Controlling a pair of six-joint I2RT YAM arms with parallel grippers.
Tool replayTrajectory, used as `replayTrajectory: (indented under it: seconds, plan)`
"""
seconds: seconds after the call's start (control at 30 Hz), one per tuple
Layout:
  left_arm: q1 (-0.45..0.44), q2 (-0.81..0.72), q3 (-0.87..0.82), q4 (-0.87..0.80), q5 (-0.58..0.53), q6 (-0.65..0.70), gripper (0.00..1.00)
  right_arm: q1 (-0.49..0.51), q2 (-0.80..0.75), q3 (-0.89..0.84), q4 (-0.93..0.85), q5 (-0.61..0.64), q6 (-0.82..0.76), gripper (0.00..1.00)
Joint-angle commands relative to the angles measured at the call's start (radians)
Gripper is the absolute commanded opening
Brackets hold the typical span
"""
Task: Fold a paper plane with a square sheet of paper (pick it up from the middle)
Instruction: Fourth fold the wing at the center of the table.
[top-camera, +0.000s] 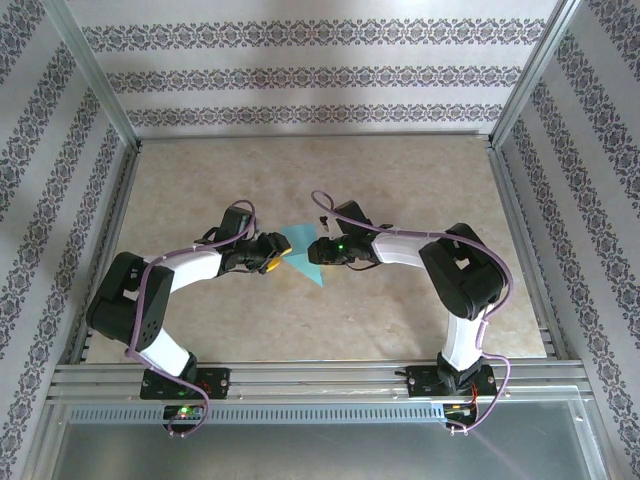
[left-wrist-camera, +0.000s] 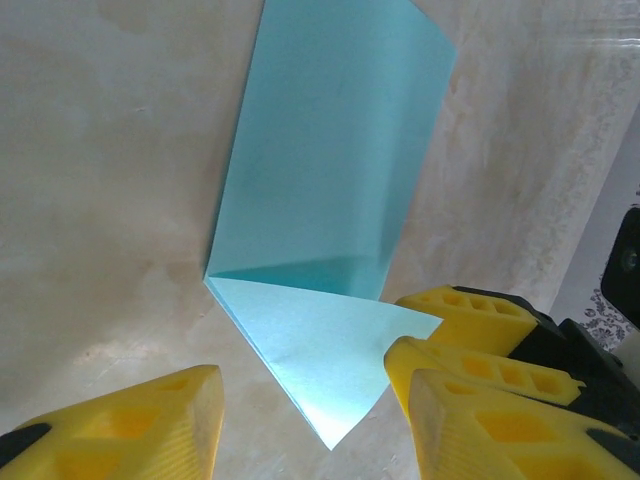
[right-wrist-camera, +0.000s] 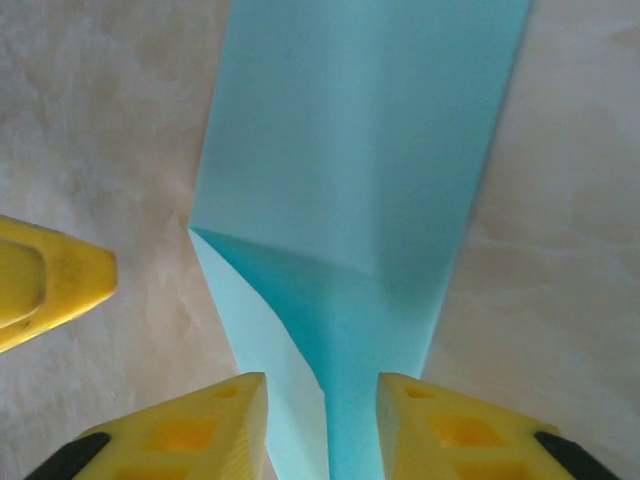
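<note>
Lying on the worktop (top-camera: 420, 180) midway between both arms, the paper plane (top-camera: 303, 256) is pointing its long axis straight away from the right tool (right-wrist-camera: 320, 385). That tool's jaws are standing apart, straddling the near, narrow end without visibly pinching it. The left tool (left-wrist-camera: 315, 388) is also standing open, just beside the sheet, with one folded corner reaching between its fingers (left-wrist-camera: 140, 420). Judgement: the right arm is sitting nearer and in line for a grasp along the crease.
</note>
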Motion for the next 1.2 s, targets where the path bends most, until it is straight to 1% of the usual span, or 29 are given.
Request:
replayTrajectory:
  seconds: [0.0,0.1,0.2,0.27,0.33,0.43,0.57,0.6,0.77,0.9,0.97,1.07,1.17]
  plan:
    - [0.006,0.010,-0.014,0.049,0.018,0.009,0.53,-0.011,0.016,0.026,0.042,-0.068,-0.047,0.29]
    - [0.006,0.013,-0.017,0.051,0.019,0.016,0.54,-0.020,0.026,0.018,0.067,-0.098,-0.040,0.20]
    - [0.014,0.006,-0.026,0.053,0.047,0.040,0.54,-0.029,0.023,-0.006,0.117,-0.139,-0.031,0.10]
    - [0.026,-0.007,-0.033,0.033,0.075,0.100,0.56,-0.037,0.010,-0.026,0.164,-0.174,-0.015,0.06]
    - [0.031,-0.021,-0.031,-0.014,0.081,0.163,0.58,-0.043,0.000,-0.039,0.199,-0.203,0.000,0.04]
    - [0.031,-0.048,-0.047,-0.010,0.095,0.200,0.63,-0.051,-0.011,-0.046,0.222,-0.238,0.026,0.04]
    - [0.033,-0.071,-0.087,0.134,0.137,0.158,0.75,-0.056,-0.020,-0.049,0.246,-0.274,0.062,0.04]
    - [0.032,-0.068,-0.093,0.162,0.145,0.145,0.77,-0.057,-0.021,-0.051,0.249,-0.281,0.068,0.04]
    - [0.031,-0.006,-0.111,0.330,0.209,0.062,0.81,-0.063,-0.037,-0.066,0.269,-0.307,0.114,0.05]
    - [0.031,0.029,-0.138,0.483,0.237,-0.015,0.85,-0.066,-0.066,-0.080,0.282,-0.323,0.131,0.05]
    - [0.032,0.033,-0.150,0.505,0.233,-0.025,0.87,-0.068,-0.078,-0.085,0.285,-0.331,0.139,0.05]
    - [0.031,0.024,-0.155,0.474,0.217,-0.006,0.93,-0.068,-0.084,-0.086,0.291,-0.343,0.150,0.05]
    - [0.032,0.013,-0.158,0.463,0.209,0.009,0.95,-0.069,-0.084,-0.086,0.298,-0.354,0.162,0.05]
